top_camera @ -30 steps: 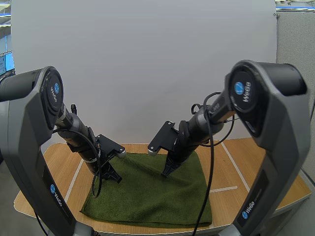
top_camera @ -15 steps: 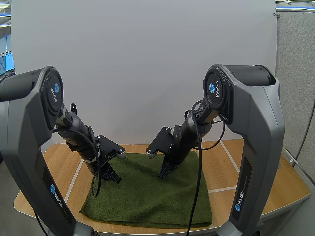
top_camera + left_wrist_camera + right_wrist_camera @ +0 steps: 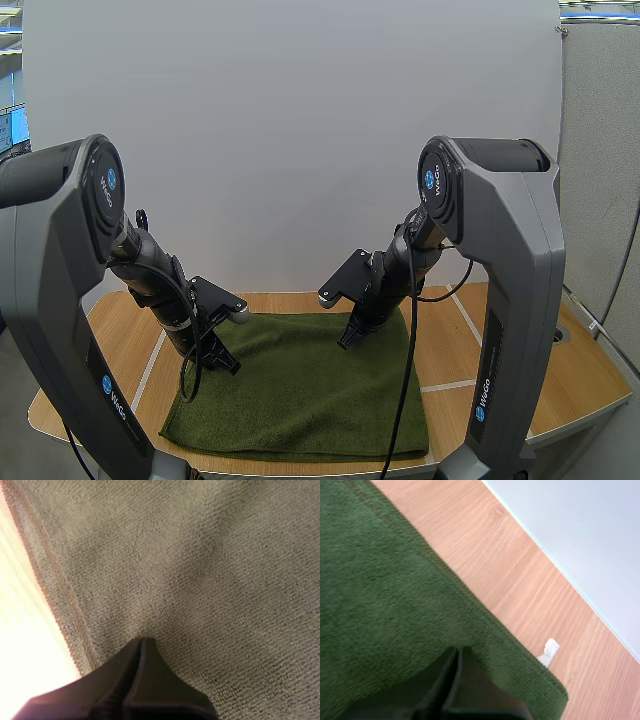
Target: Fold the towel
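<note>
Currently you have the dark green towel (image 3: 300, 385) spread flat on the wooden surface (image 3: 120, 340), between the two arms. It is a cloth with short, fine pile and a stitched hem along its border, and it has no big wrinkles. Your left pincer (image 3: 228, 366) has its fingers together as one dark wedge, the tip down on the cloth just inside the left hem. Your right pincer (image 3: 346, 343) is closed too. Its tip rests on the towel near the far right corner, and a small white tape mark (image 3: 548, 651) lies on the wood near that corner.
</note>
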`<state>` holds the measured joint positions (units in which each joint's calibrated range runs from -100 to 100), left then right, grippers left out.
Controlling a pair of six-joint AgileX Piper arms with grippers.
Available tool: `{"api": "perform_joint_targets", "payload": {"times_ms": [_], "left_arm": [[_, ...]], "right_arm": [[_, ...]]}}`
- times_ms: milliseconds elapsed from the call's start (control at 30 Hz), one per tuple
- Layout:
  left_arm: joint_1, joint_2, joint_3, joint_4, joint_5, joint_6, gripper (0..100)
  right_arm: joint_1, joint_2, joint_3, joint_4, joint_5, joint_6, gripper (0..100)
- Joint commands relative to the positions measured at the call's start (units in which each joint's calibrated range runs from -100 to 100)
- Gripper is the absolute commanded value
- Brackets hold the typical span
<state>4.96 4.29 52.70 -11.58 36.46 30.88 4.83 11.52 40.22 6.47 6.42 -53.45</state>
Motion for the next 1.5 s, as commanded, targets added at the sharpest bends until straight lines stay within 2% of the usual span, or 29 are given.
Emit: {"api": "perform_joint_targets", "payload": {"times_ms": [0,333,500,567,833,1233,1467], "left_arm": [[0.45,0.8,1.0,2.9,5.3,-0.2,0],[0.45,-3.2,-1.4,2.0,4.2,-0.2,0],[0.45,-6.5,-4.9,1.6,7.2,-0.2,0],[0.45,-6.8,-6.1,1.6,6.7,-0.2,0],[0.45,-3.0,-11.5,1.1,3.4,-0.2,0],[0.45,9.7,-21.3,-2.4,2.8,-0.2,0],[0.45,13.7,-22.9,-2.8,1.7,-0.2,0]], "right_arm": [[-0.4,0.4,-2.0,1.0,2.0,0.2,0],[-0.5,-10.9,-2.0,1.4,9.2,1.1,0],[-1.0,-12.5,-2.0,1.4,20.8,1.1,0],[-1.4,-12.5,-2.0,1.4,22.1,1.1,0],[-3.9,-10.5,-2.0,1.4,16.7,1.0,0],[-4.0,-4.1,-2.5,1.8,8.5,1.0,0],[-4.0,-1.5,-2.5,1.8,5.1,1.0,0]]}}
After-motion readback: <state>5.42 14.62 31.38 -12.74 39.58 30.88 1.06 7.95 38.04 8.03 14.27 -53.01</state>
